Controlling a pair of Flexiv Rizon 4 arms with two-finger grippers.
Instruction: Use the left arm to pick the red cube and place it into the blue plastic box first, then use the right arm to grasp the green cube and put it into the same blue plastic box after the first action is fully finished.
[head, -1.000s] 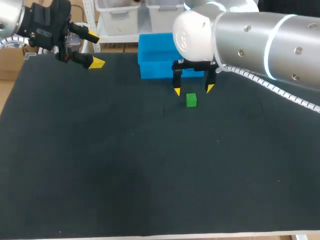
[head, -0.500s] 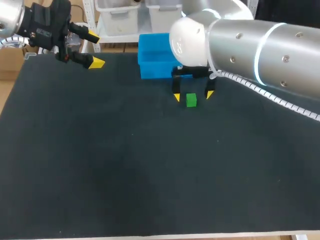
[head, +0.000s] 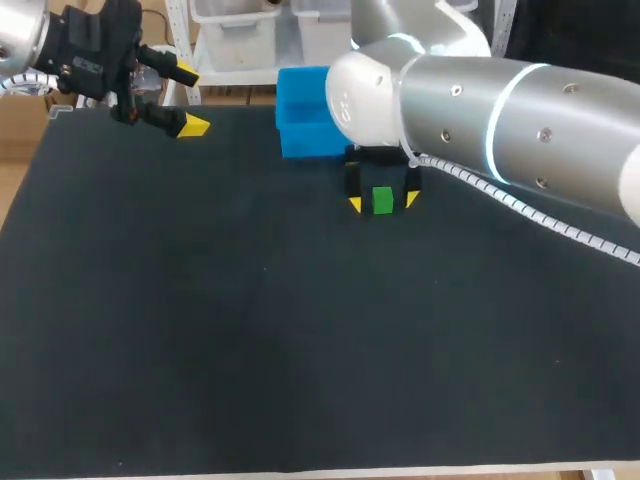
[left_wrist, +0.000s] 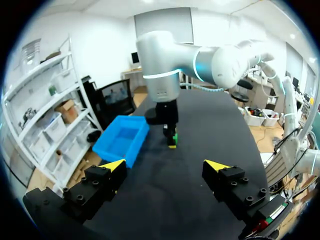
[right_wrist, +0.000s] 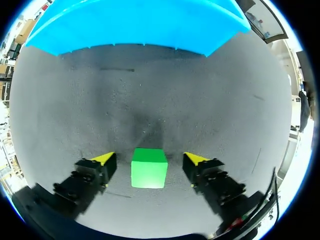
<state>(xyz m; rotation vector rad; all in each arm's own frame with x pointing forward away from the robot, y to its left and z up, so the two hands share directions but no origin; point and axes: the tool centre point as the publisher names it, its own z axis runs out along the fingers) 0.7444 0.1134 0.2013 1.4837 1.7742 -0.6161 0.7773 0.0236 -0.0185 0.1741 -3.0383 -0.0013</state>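
Reaching across the dark surface (head: 250, 330), the right arm (head: 480, 110) ends just in front of the blue box (head: 300, 110), which stands at the far edge. The left hand (head: 189, 100) hangs wide open and empty over the far left corner, well apart from both. The right hand (right_wrist: 148, 158) sits low with its fingers apart, and the green cube (right_wrist: 149, 167) lies squarely between them with a gap on either side. Closing looks like the next move. No red cube shows.

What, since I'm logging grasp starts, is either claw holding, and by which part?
Nothing yet. The right claw is open around the green cube, with gaps at both side faces; the left claw is open and empty.
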